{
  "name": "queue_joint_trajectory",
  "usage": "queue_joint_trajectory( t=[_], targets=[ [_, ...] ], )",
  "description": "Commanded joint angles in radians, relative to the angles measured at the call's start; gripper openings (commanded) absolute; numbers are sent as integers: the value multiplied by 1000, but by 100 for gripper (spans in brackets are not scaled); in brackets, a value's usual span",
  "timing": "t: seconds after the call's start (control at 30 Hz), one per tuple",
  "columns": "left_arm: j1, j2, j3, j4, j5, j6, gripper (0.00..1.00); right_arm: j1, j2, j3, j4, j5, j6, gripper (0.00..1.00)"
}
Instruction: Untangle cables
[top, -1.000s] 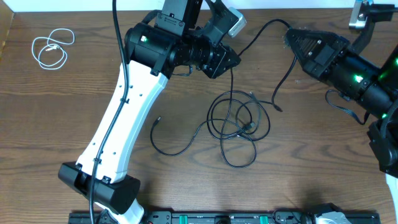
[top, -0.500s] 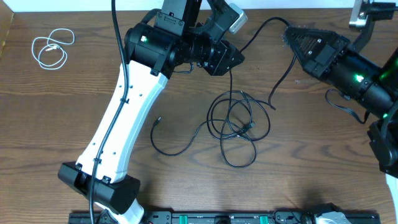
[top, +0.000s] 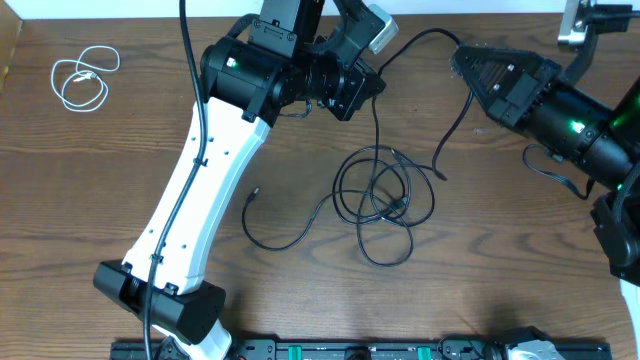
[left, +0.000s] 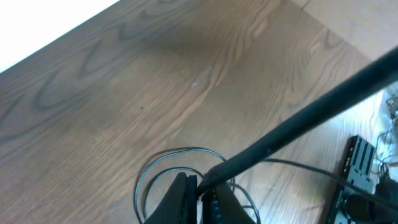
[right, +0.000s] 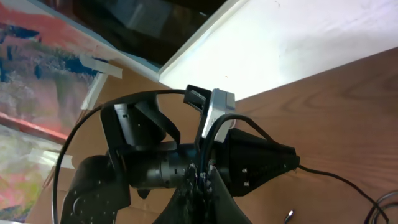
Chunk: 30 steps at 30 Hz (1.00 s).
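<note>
Near the far edge of the bench (top: 500, 290), grips one strand of the thin black cables (top: 398, 205) in the closed left tool (top: 377, 86) and pinches another stretch in the shut right tool (top: 456, 58). Mid-bench, tangled in loose round loops on brown wood grain, with open room toward the front right. Far left, beside the edge, a small coiled white cable (top: 85, 80).
</note>
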Motion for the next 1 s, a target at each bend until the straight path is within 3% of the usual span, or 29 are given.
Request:
queue_joint_trajectory(
  t=[0.0, 0.17, 0.33, 0.5, 0.73, 0.97],
  targets=[
    [0, 4, 0, -1, -6, -29, 8, -6, -4, 27, -16, -2, -13, 1],
    [10, -10, 11, -1, -42, -133, 7, -6, -3, 27, -107, 126, -114, 13],
    [36, -93, 31, -1, -94, -223, 8, -6, 0, 27, -229, 254, -171, 52],
    [41, -229, 31, 18, -315, -233, 7, -6, 7, 26, -287, 299, -246, 75],
    [41, -389, 31, 72, -605, -233, 7, -6, 32, 25, -358, 343, -318, 91],
    [41, -473, 31, 173, -866, -213, 7, -6, 101, 24, -456, 399, -331, 94]
  ],
)
